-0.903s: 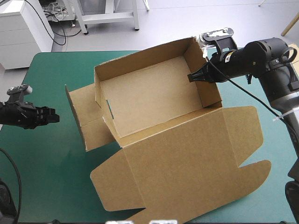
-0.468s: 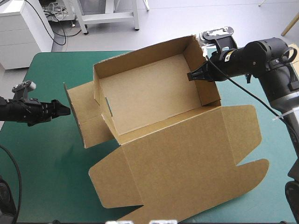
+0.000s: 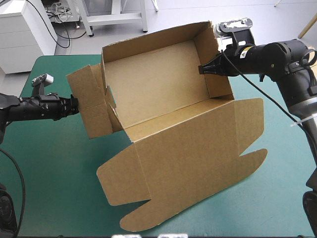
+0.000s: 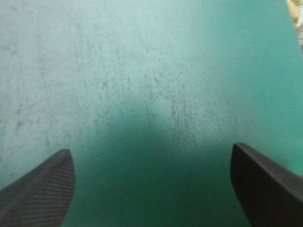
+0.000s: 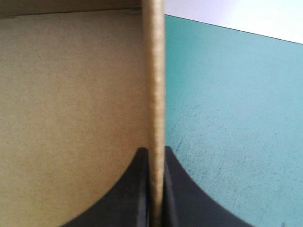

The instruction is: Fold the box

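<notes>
The brown cardboard box point(image 3: 158, 84) sits mid-table as an open tray with raised walls. Its wide lid panel point(image 3: 188, 163) with rounded tabs slopes down toward the near edge, and a loose side flap point(image 3: 89, 111) sticks out at its left end. My right gripper point(image 3: 203, 69) has its black fingers point(image 5: 137, 189) pinched on the tray's right end wall point(image 5: 154, 71), the board's edge running up between them. My left gripper point(image 3: 74, 105) points at that side flap from just beside it, jaws spread wide with only the teal-green table cover point(image 4: 151, 71) between them.
</notes>
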